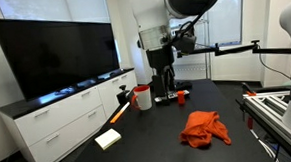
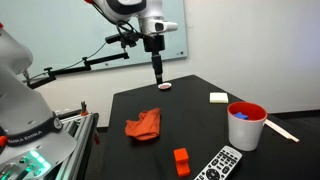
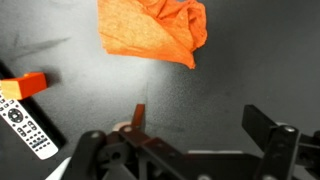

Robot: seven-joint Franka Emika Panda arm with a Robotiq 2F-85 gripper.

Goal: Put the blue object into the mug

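Observation:
The white mug with a red rim stands on the black table in both exterior views (image 1: 143, 97) (image 2: 245, 130). The blue object (image 2: 242, 114) lies inside the mug, with only its top showing below the rim. It is hidden in the wrist view. My gripper (image 1: 166, 88) (image 2: 158, 78) hangs upright above the far part of the table, apart from the mug. In the wrist view my gripper (image 3: 200, 125) is open, with bare table between the fingers.
An orange cloth (image 1: 205, 128) (image 2: 143, 126) (image 3: 150, 30) lies mid-table. A small orange-red block (image 2: 181, 160) (image 3: 25, 85) and a remote (image 2: 218, 165) (image 3: 25, 125) lie nearby. A small red item (image 2: 165, 86) sits below the gripper. A white pad (image 2: 218, 97) lies near the table edge.

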